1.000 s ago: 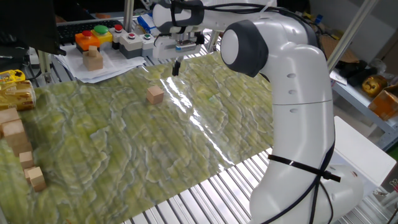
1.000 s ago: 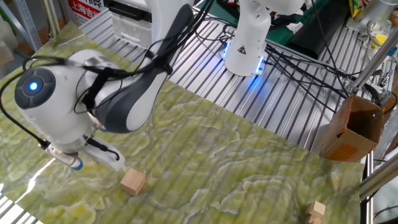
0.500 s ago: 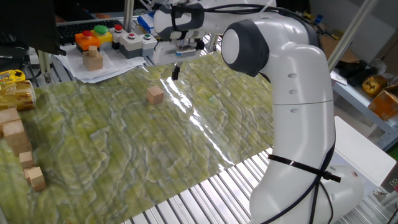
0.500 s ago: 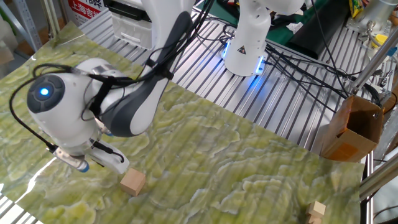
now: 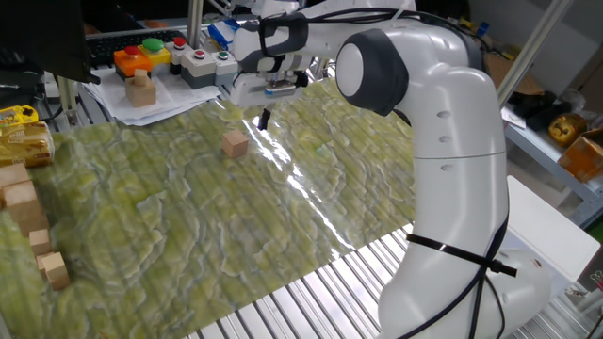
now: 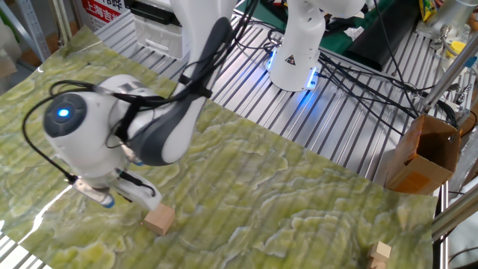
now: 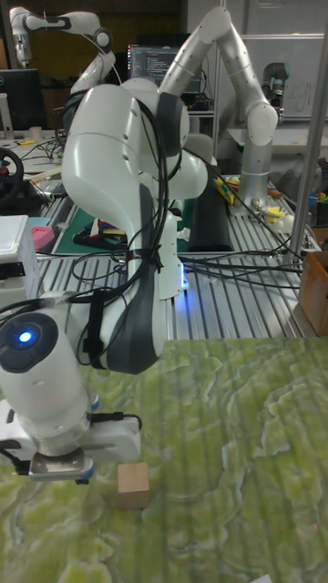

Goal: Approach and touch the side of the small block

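Observation:
The small block is a plain tan wooden cube lying on the green patterned mat. My gripper hangs low just to its right and a little behind, dark fingers pressed together with nothing between them. A short gap still shows between fingertips and block. In the other fixed view the block lies right beside the lower edge of the white hand, whose bulk hides the fingertips. The tall fixed view shows the block just right of the hand, the fingers again hidden.
A two-tier stack of tan blocks stands on papers at the back left, by a button box. A cluster of blocks lines the mat's left edge. A cardboard box and a second robot's base stand beyond the mat.
The gripper has come down and shifted toward the block, closing part of the gap. The block has not moved.

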Robot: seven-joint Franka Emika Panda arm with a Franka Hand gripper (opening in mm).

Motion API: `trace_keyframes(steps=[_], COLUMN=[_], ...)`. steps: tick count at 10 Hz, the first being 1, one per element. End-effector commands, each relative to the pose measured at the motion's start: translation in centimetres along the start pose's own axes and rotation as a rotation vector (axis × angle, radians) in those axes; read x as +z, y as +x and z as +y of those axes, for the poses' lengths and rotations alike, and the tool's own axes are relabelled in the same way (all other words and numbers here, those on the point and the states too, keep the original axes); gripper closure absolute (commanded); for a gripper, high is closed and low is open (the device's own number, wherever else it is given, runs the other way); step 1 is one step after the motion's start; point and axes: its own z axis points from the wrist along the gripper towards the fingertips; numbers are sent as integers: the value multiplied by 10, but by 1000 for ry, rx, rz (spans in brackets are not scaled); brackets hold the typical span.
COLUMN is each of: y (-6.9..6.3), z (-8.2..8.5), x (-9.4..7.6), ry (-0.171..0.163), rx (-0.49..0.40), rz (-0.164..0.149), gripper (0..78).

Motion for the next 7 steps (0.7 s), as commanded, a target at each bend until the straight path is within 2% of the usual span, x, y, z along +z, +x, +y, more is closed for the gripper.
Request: trace_keyframes(steps=[1, 7], y=[9, 15], z=[23, 39], x=[10, 11], ry=[-21, -38], rx=[34, 65], rz=[-30, -34], gripper=[776, 776])
